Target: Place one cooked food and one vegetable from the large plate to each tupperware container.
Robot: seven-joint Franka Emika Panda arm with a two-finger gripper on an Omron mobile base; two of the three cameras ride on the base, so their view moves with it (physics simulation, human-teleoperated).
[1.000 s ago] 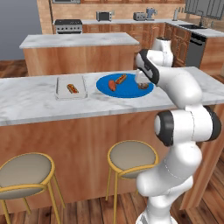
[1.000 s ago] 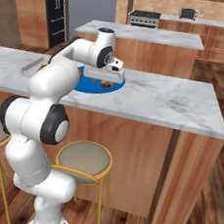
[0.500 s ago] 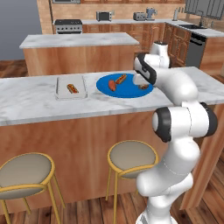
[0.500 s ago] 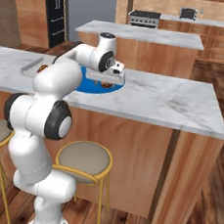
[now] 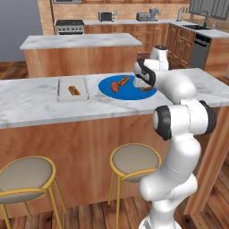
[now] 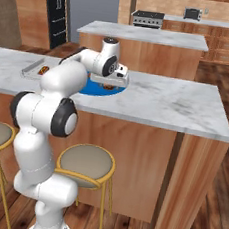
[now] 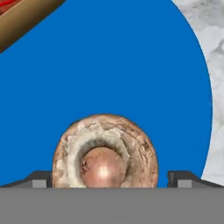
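Gripper (image 7: 107, 181) spread wide over the blue plate (image 7: 109, 65), holding nothing, brown lumpy vegetable (image 7: 105, 153) between its fingertips, at the plate's 3 o'clock side, hot dog (image 5: 124, 81) and carrot-like piece (image 5: 115, 86) at about 10 o'clock, another hot dog (image 5: 74, 91) seemingly in the pale tray (image 5: 72, 88).

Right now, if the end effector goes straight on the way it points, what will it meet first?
Most likely the brown-beige roundish mushroom, lying on the flat round blue plate. It sits between the two dark fingertips of the open end effector, low in the hand view. How near it is I cannot tell.
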